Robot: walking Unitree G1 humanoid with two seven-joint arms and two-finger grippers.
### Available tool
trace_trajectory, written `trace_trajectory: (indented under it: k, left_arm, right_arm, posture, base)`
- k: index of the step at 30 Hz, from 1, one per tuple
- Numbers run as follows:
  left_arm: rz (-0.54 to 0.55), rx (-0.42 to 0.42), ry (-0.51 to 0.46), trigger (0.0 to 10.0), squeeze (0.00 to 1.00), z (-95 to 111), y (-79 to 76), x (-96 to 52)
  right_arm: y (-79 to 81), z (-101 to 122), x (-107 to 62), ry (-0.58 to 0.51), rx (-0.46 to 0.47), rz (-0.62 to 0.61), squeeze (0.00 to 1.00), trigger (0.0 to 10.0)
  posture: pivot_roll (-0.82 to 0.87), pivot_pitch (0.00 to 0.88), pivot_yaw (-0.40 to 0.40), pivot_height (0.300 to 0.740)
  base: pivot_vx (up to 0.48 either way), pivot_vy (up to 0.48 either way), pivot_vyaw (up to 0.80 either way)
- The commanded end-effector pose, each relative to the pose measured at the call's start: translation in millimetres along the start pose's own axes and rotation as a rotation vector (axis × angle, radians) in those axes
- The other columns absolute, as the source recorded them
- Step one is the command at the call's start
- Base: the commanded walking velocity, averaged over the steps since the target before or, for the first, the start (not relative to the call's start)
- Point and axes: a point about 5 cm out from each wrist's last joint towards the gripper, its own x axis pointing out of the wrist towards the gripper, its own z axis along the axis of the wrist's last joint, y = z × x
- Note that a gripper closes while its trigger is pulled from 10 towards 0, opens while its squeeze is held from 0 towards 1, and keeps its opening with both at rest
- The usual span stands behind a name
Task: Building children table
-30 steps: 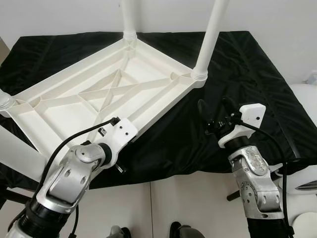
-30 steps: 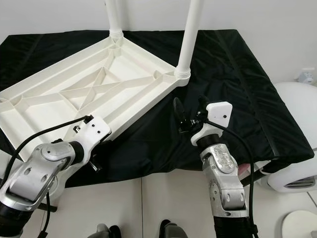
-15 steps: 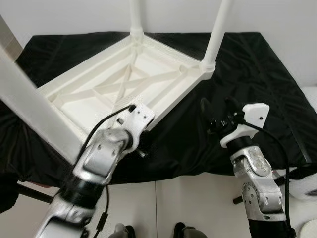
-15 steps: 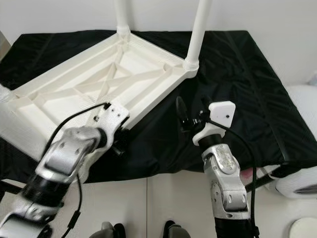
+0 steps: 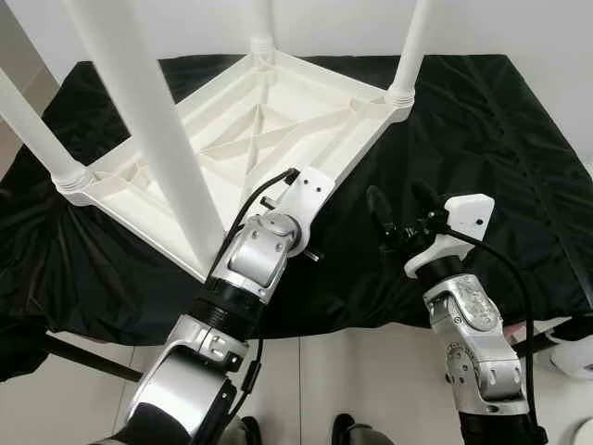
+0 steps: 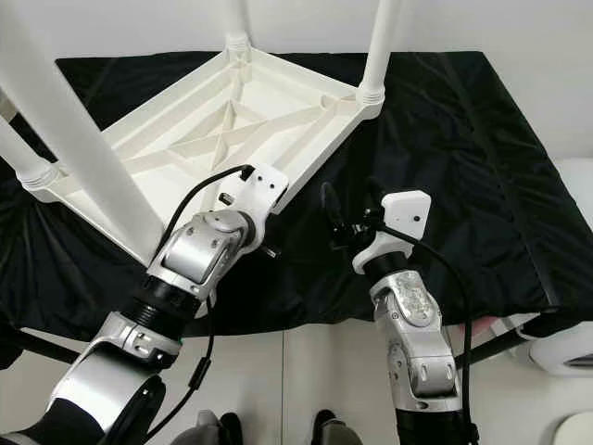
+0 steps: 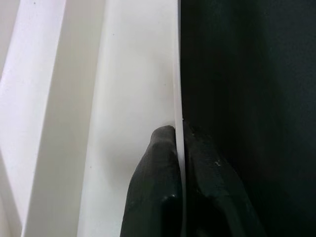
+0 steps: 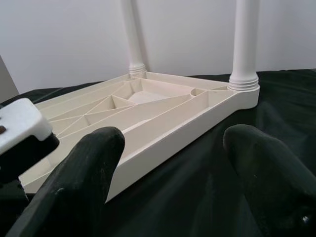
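Observation:
A white plastic children's table lies upside down on a black cloth, its ribbed underside facing up. Its white legs stand upward: a near one, one at the left and one at the far right. My left gripper is shut on the thin rim of the table's near edge, one finger on each side. My right gripper hovers open over the cloth, just right of that edge, with nothing between its fingers.
The cloth-covered surface ends close in front of me, with pale floor tiles below. A white rounded appliance stands on the floor at the right. A white wall runs behind the table.
The view has shifted. My left arm has stretched forward with the rim in its grip, and the table has turned with it, so the near leg now looms large. The right gripper has barely moved.

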Motion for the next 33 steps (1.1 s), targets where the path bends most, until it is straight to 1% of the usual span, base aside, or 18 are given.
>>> trace_trajectory:
  k: [1, 2, 3, 4, 9, 12, 16, 17, 18, 19, 21, 24, 25, 27, 28, 30, 31, 33]
  left_arm:
    - [0.092, -0.005, -0.139, 10.0, 0.00, 27, -2.1, -4.2]
    - [0.077, -0.001, -0.158, 10.0, 0.00, 31, -7.4, -2.5]
    - [0.065, -0.001, -0.172, 10.0, 0.53, 34, -11.7, -2.1]
    - [0.051, -0.006, -0.192, 10.0, 1.00, 36, -15.2, -1.8]
    - [0.010, 0.001, -0.244, 10.0, 1.00, 42, -20.8, -3.5]
    - [-0.030, 0.019, -0.353, 10.0, 1.00, 48, -22.7, -13.3]
    - [-0.051, 0.022, -0.397, 10.0, 1.00, 48, -22.7, -19.0]
    - [-0.054, 0.018, -0.452, 10.0, 1.00, 49, -20.9, -25.8]
    - [-0.059, 0.012, -0.506, 10.0, 0.00, 50, -19.0, -32.7]
    - [-0.059, 0.012, -0.506, 10.0, 0.00, 50, -19.0, -32.7]
    - [-0.041, 0.018, -0.622, 10.0, 0.00, 54, -11.3, -49.1]
    - [0.053, 0.038, -0.764, 10.0, 0.00, 57, 5.9, -72.4]
    - [0.053, 0.038, -0.764, 10.0, 0.00, 57, 5.9, -72.4]
    - [0.096, 0.042, -0.821, 10.0, 0.00, 54, 11.0, -82.1]
    - [0.096, 0.042, -0.821, 10.0, 0.00, 54, 11.0, -82.1]
    - [0.131, 0.018, -0.860, 10.0, 0.00, 46, 15.3, -89.7]
    - [0.131, 0.018, -0.860, 10.0, 0.00, 46, 15.3, -89.7]
    - [0.204, 0.007, -0.903, 10.0, 0.00, 34, 20.2, -99.2]
  right_arm:
    - [1.9, 1, -1.7, -0.002, 0.002, 0.000, 0.00, 10.0]
    - [2.4, 1, -1.5, -0.002, 0.003, 0.000, 0.00, 10.0]
    - [3.3, 1, -1.3, -0.003, 0.004, 0.003, 0.00, 10.0]
    - [3.8, 1, -1.1, -0.004, 0.004, 0.004, 0.00, 10.0]
    - [4.1, 1, -0.6, -0.006, 0.002, 0.003, 0.00, 10.0]
    - [3.9, 0, -0.5, -0.005, 0.002, 0.003, 0.00, 10.0]
    - [4.0, 0, -0.2, -0.005, 0.001, 0.002, 0.00, 10.0]
    - [4.1, -1, -0.1, -0.006, 0.002, 0.002, 0.00, 10.0]
    - [3.9, -1, 0.1, -0.006, 0.002, 0.002, 0.00, 10.0]
    - [3.9, -1, 0.1, -0.006, 0.002, 0.002, 0.00, 10.0]
    - [3.5, -2, 0.8, -0.005, 0.003, 0.002, 0.00, 10.0]
    - [2.7, -4, 3.2, -0.004, 0.003, 0.005, 0.00, 10.0]
    - [2.7, -4, 3.2, -0.004, 0.003, 0.005, 0.00, 10.0]
    - [2.0, -5, 4.5, -0.002, 0.000, 0.007, 0.00, 10.0]
    - [2.0, -5, 4.5, -0.002, 0.000, 0.007, 0.00, 10.0]
    - [1.1, -8, 5.9, 0.002, -0.001, 0.010, 0.00, 10.0]
    - [1.1, -8, 5.9, 0.002, -0.001, 0.010, 0.00, 10.0]
    - [0.9, -10, 8.3, 0.006, -0.002, 0.015, 0.00, 10.0]
  posture:
    - [-0.12, 0.220, 0.074, 0.740]
    - [-0.12, 0.219, 0.075, 0.740]
    - [-0.12, 0.217, 0.077, 0.740]
    - [-0.12, 0.216, 0.078, 0.740]
    - [-0.12, 0.213, 0.078, 0.740]
    - [-0.12, 0.208, 0.078, 0.740]
    - [-0.11, 0.207, 0.079, 0.740]
    - [-0.11, 0.206, 0.080, 0.740]
    - [-0.10, 0.207, 0.079, 0.740]
    - [-0.10, 0.207, 0.079, 0.740]
    - [-0.09, 0.209, 0.077, 0.740]
    - [-0.08, 0.207, 0.073, 0.740]
    - [-0.08, 0.207, 0.073, 0.740]
    - [-0.08, 0.205, 0.070, 0.740]
    - [-0.08, 0.205, 0.070, 0.740]
    - [-0.08, 0.203, 0.067, 0.740]
    - [-0.08, 0.203, 0.067, 0.740]
    - [-0.07, 0.202, 0.059, 0.740]
  base:
    - [0.000, 0.000, 0.00]
    - [0.000, 0.000, 0.00]
    - [0.000, 0.000, 0.00]
    - [0.000, 0.000, 0.00]
    - [0.000, 0.000, 0.00]
    - [0.000, 0.000, 0.00]
    - [0.000, 0.000, 0.00]
    - [0.000, 0.000, 0.00]
    - [0.000, 0.000, 0.00]
    - [0.000, 0.000, 0.00]
    - [0.000, 0.000, 0.00]
    - [0.000, 0.000, 0.00]
    - [0.000, 0.000, 0.00]
    - [0.000, 0.000, 0.00]
    - [0.000, 0.000, 0.00]
    - [0.000, 0.000, 0.00]
    - [0.000, 0.000, 0.00]
    - [0.000, 0.000, 0.00]
